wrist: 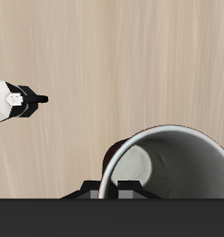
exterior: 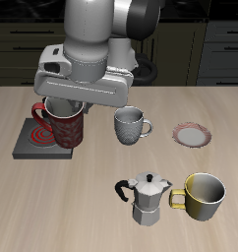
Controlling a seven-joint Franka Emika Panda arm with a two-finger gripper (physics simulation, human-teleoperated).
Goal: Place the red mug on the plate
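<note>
The red mug (exterior: 64, 126), dark red with a pale pattern, hangs slightly tilted over the square burner (exterior: 32, 146) at the table's side. My gripper (exterior: 64, 102) comes down onto its rim from above, mostly hidden under the arm's grey hand. In the wrist view the mug's grey inside (wrist: 174, 171) shows close up at the lower right, and my gripper (wrist: 109, 188) has one finger inside the wall and one outside, shut on it. The plate (exterior: 191, 134), a small white saucer with a pink rim, lies bare farther along the table, beyond the grey-white mug.
A grey-white patterned mug (exterior: 129, 126) stands between the red mug and the plate. A metal moka pot (exterior: 146, 197) and a yellow mug (exterior: 205, 195) stand near the front edge. A white and black object (wrist: 12, 99) shows at the wrist view's edge.
</note>
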